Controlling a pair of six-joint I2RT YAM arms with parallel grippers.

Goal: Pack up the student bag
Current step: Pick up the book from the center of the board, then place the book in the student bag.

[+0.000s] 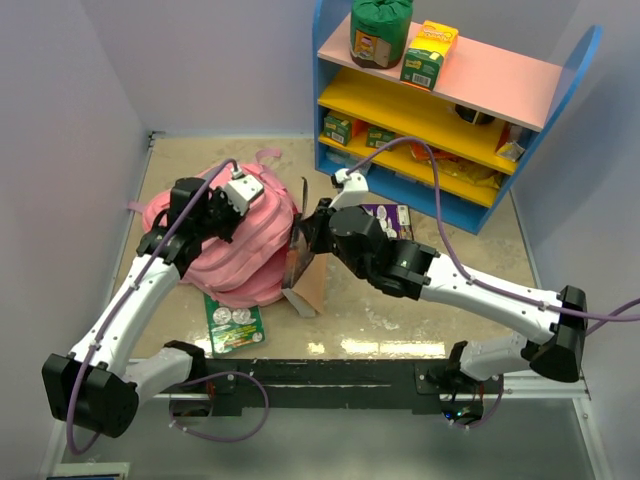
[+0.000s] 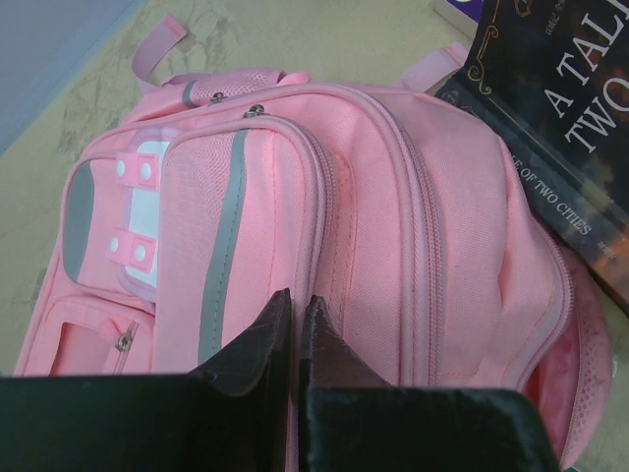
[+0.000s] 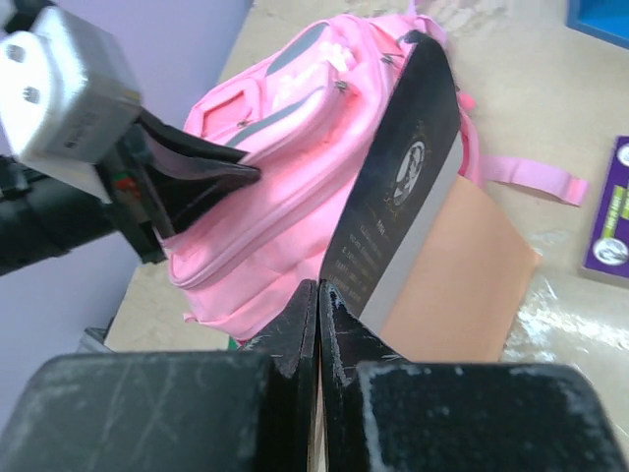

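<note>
Currently the bag (image 1: 245, 255) lies on its back near the left edge of the table (image 1: 400, 320), front pockets up and one side unzipped. Risk: the soft pink fabric may sag across that opening, so the stiff, flat book (image 3: 403, 197) leaning there could catch on the zip or topple. The left claw (image 2: 295, 305) is closed, tips on the front panel; a fabric pinch cannot be confirmed. The right claw (image 3: 317, 290) is closed at the book's top edge, where the smooth dark cover may slip.
</note>
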